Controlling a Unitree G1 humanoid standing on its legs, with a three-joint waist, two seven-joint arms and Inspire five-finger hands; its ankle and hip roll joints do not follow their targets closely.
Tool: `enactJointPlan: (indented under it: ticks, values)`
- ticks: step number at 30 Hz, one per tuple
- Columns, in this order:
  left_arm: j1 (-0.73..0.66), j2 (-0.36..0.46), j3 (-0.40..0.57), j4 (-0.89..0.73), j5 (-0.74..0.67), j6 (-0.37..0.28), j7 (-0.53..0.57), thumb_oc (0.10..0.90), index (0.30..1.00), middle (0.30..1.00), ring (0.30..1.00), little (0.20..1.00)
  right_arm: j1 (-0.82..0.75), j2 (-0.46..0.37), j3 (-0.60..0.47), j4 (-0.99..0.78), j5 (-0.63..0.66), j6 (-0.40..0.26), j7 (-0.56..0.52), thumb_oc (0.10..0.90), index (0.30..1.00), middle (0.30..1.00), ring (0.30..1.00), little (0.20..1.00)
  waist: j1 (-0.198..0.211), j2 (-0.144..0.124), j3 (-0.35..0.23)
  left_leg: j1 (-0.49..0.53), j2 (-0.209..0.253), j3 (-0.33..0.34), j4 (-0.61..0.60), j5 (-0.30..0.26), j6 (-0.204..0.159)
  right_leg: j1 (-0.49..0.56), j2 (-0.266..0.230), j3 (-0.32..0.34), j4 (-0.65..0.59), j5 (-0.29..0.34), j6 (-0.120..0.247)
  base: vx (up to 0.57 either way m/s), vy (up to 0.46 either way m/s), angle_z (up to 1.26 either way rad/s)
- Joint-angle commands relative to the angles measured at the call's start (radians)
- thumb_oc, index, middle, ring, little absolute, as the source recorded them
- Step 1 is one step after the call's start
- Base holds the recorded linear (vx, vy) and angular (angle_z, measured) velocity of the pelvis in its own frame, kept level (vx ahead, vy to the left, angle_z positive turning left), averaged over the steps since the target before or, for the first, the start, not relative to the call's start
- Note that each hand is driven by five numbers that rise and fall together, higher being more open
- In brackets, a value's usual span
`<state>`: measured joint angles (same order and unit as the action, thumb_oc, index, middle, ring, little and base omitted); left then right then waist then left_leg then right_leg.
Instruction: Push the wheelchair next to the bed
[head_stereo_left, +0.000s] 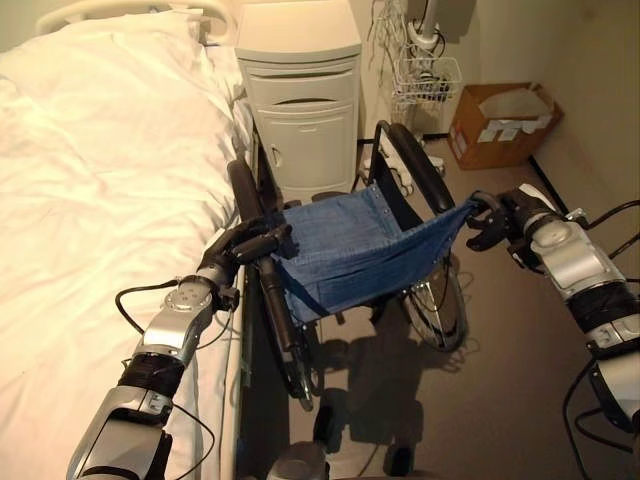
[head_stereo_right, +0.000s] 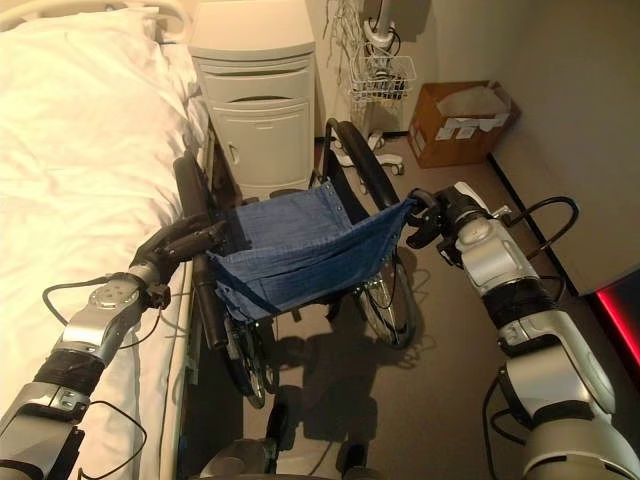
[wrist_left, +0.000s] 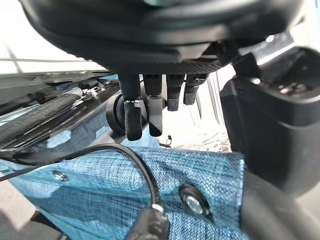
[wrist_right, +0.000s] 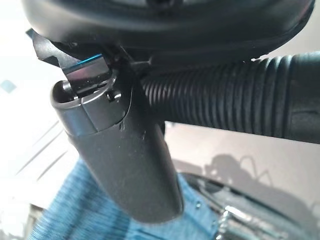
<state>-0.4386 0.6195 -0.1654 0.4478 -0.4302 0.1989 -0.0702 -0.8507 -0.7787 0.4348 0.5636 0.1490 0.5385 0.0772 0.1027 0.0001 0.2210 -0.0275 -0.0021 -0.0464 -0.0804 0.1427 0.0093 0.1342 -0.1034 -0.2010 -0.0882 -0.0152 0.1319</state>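
The bed (head_stereo_left: 90, 200) lies along the robot's left. The wheelchair (head_stereo_left: 350, 250) stands just beside it, before a cabinet (head_stereo_left: 300, 90). The left hand (head_stereo_left: 245, 243) is open by one push handle and the right hand (head_stereo_left: 490, 220) curls round the other.

White-sheeted bed (head_stereo_left: 90, 200) cut off at left and bottom edges. Folding wheelchair w/ blue denim seat (head_stereo_left: 350, 250): front wheels hidden under seat. Brown cardboard box (head_stereo_left: 500, 125) contents too small to tell. Wire basket (head_stereo_left: 428, 78) contents unclear.
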Motion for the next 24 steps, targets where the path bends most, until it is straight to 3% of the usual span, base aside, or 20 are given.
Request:
enactJointPlan:
  ticks: [1,6,10,16,21,24]
  values:
    - [0.03,0.074,0.03,0.052,-0.08,-0.022,-0.017,0.8,0.9,0.9,0.9,0.9,-0.068,-0.105,-0.063,-0.068,0.091,-0.094,-0.046,0.8,0.9,0.9,0.9,0.9,0.043,-0.029,-0.008,0.02,0.004,0.032,0.075,-0.094,-0.015,-0.045,-0.055,0.023,0.114,0.05,-0.002,0.07,-0.046,-0.01]
    - [0.04,0.093,0.084,0.069,-0.124,-0.088,0.009,0.8,0.9,0.9,0.9,0.9,-0.073,-0.148,-0.104,-0.065,0.211,-0.127,-0.069,0.8,0.9,0.9,0.9,0.9,0.039,-0.035,-0.027,0.043,0.011,0.028,0.068,-0.098,-0.023,-0.032,-0.046,0.018,0.111,0.039,-0.013,0.06,-0.042,0.01]
    - [0.052,0.081,0.127,0.082,-0.166,-0.175,0.068,0.8,0.9,0.9,0.9,0.9,-0.024,-0.144,-0.168,-0.069,0.348,-0.195,-0.103,0.8,0.9,0.9,0.9,0.9,0.035,-0.039,-0.042,0.059,0.019,0.023,0.062,-0.104,-0.028,-0.024,-0.038,0.011,0.111,0.028,-0.022,0.04,-0.055,0.02]
    - [0.098,0.052,0.137,0.104,-0.115,-0.251,0.102,0.8,0.9,0.9,0.9,0.9,0.023,-0.174,-0.243,-0.073,0.405,-0.245,-0.152,0.8,0.9,0.9,0.9,0.9,0.032,-0.052,-0.054,0.079,0.023,0.014,0.053,-0.114,-0.03,-0.015,-0.028,0.005,0.108,0.02,-0.029,0.03,-0.058,0.03]
    - [0.152,0.029,0.17,0.096,-0.172,-0.347,0.142,0.8,0.9,0.9,0.9,0.9,0.071,-0.221,-0.295,-0.077,0.43,-0.273,-0.148,0.8,0.9,0.9,0.9,0.9,0.026,-0.06,-0.061,0.096,0.027,0.017,0.042,-0.121,-0.029,-0.015,-0.02,0.005,0.108,0.016,-0.033,0.02,-0.038,0.09]
    - [0.209,-0.025,0.209,0.095,-0.209,-0.392,0.157,0.8,0.9,0.9,0.9,0.9,0.125,-0.236,-0.347,-0.074,0.468,-0.298,-0.148,0.8,0.9,0.9,0.9,0.9,0.024,-0.069,-0.062,0.105,0.032,0.021,0.037,-0.125,-0.03,-0.013,-0.015,0.005,0.107,0.014,-0.038,0.01,-0.051,0.05]
